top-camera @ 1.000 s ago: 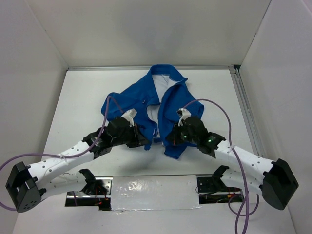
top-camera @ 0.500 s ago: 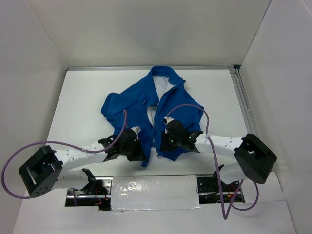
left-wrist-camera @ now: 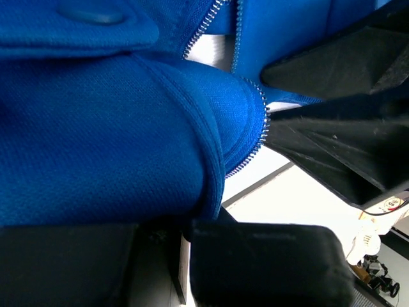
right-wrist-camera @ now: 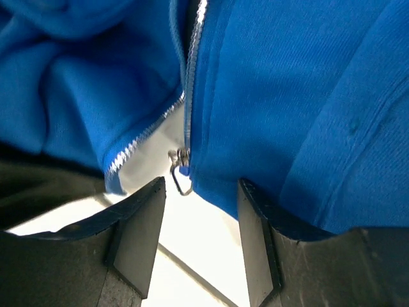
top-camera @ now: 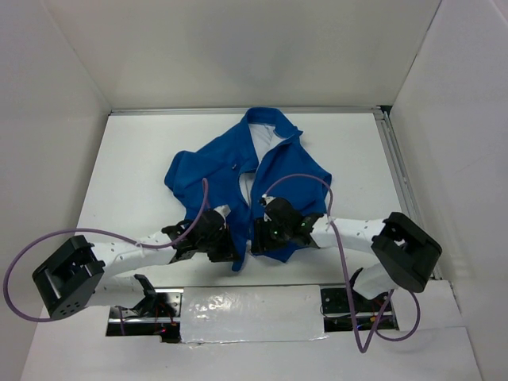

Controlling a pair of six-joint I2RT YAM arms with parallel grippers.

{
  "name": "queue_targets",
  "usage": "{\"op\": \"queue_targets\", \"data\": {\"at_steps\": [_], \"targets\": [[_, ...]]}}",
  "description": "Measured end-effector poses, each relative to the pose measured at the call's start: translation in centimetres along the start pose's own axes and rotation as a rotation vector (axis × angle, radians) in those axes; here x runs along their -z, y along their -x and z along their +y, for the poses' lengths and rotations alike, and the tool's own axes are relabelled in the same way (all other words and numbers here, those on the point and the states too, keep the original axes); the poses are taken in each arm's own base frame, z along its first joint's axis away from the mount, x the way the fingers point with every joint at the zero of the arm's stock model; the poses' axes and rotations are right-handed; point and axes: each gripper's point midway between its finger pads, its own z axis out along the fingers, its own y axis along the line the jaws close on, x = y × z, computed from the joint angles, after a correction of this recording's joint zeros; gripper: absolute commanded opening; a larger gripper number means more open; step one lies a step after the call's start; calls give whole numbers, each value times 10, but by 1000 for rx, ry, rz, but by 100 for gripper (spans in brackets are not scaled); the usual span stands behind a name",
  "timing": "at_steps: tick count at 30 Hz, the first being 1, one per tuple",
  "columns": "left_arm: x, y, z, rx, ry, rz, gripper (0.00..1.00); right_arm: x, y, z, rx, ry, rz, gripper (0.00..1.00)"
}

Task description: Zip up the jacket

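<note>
The jacket (top-camera: 274, 171) is lying on the worktop (top-camera: 135, 159), collar away from the arms and front unzipped. The left pincer (top-camera: 232, 248) is pinching the bottom hem beside the zipper, closed tight. The right pincer (top-camera: 259, 238) is standing open, its fingers flanking the zipper pull (right-wrist-camera: 181, 171) without touching it.

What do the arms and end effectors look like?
The left arm and right arm have white perforated links and black joint housings; a purple cable loops from each. The left end effector and right end effector are black with flat fingers; green lights dot the right wrist.
</note>
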Motion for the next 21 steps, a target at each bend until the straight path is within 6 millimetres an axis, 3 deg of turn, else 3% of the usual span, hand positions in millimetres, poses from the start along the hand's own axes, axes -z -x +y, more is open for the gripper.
{"op": "queue_targets", "data": {"at_steps": [8,16,21], "targets": [[1,-1,0,18,8,-6,0,-16,12,-2,-70,-150,-21,54],[9,-7,11,43,32,-28,0,-28,31,-10,-168,-347,-46,37],[16,-8,17,51,29,-52,0,-29,33,-13,-209,-400,-54,39]]}}
